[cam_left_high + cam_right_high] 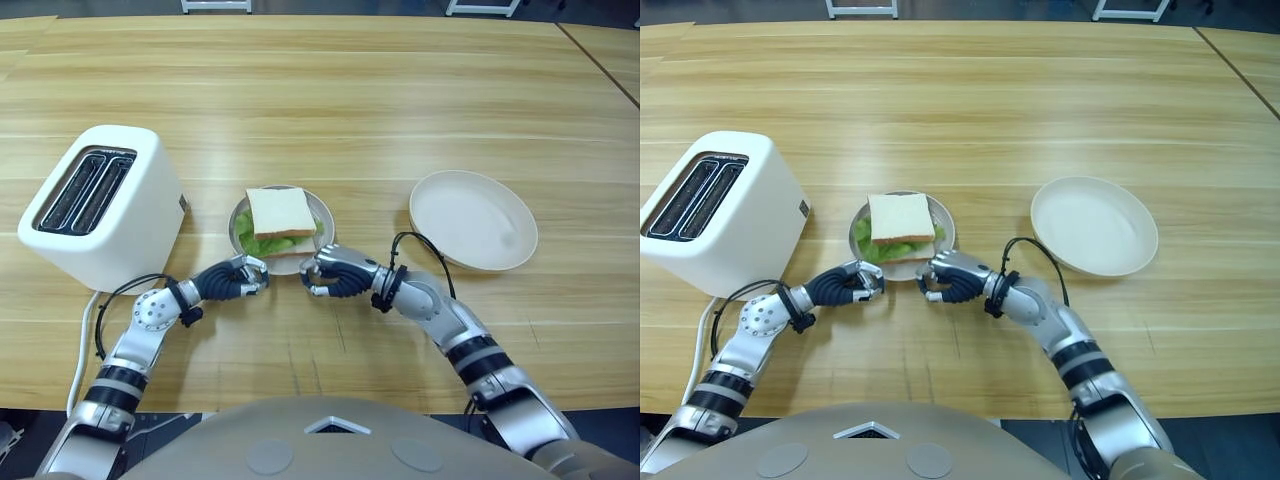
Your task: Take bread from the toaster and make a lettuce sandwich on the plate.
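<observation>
In the left eye view we see the white bread slice (280,210) on green lettuce (262,243) on the small round grey plate (325,214), toward the wooden table's (350,100) near edge; in the right eye view our curled, empty left hand (842,284) and right hand (956,280) flank its near rim.

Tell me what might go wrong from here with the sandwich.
1. The curled left hand and right hand sit close to the small plate's near rim; a nudge might slide it.
2. The top bread slice lies loose on lettuce, which sticks out beyond it, so a bump might shift it off.
</observation>
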